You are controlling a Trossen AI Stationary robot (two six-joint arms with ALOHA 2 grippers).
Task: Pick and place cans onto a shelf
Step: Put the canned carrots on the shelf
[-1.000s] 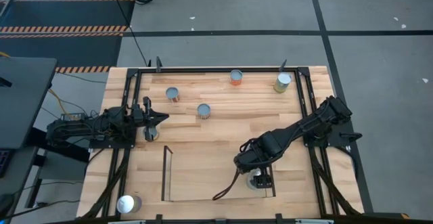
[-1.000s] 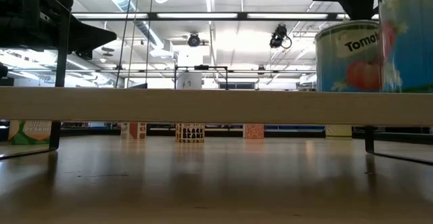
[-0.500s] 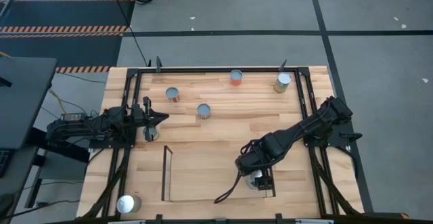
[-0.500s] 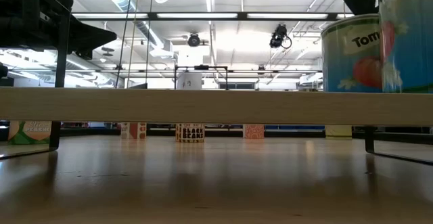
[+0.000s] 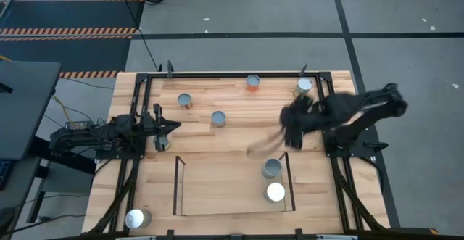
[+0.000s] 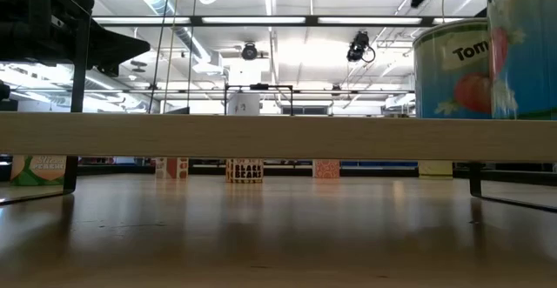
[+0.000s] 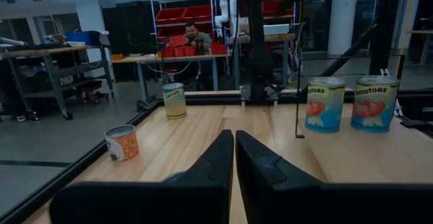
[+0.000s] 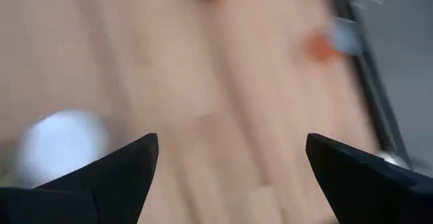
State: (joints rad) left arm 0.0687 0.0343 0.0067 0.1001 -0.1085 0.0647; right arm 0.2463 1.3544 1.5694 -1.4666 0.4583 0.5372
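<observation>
Two cans (image 5: 272, 168) (image 5: 275, 192) stand upright on the right end of the shelf (image 5: 232, 200). In the low view they show as tomato cans (image 6: 448, 70) (image 6: 522, 44). My right gripper (image 5: 290, 127) is open and empty, blurred, above the table beyond the shelf's far right corner. Its wrist view (image 8: 230, 176) shows blurred wood and a white can top (image 8: 61, 146). My left gripper (image 5: 172, 128) is shut and empty at the table's left, its fingers (image 7: 235, 156) pointing across the table. Loose cans (image 5: 185, 101) (image 5: 218, 118) (image 5: 253, 83) (image 5: 304, 86) stand on the far half.
One more can (image 5: 138, 218) stands at the near left corner, outside the shelf. A black frame (image 5: 232, 73) edges the table. The shelf's thin dark side rails (image 5: 179, 185) (image 5: 290, 189) stand up at each end. A person (image 7: 193, 31) sits at a bench far behind.
My right gripper has left the can standing on the shelf's right end, risen, and swung fast toward the table's far right corner. That can slid slightly before it was left beside the other one. My left arm has kept still.
</observation>
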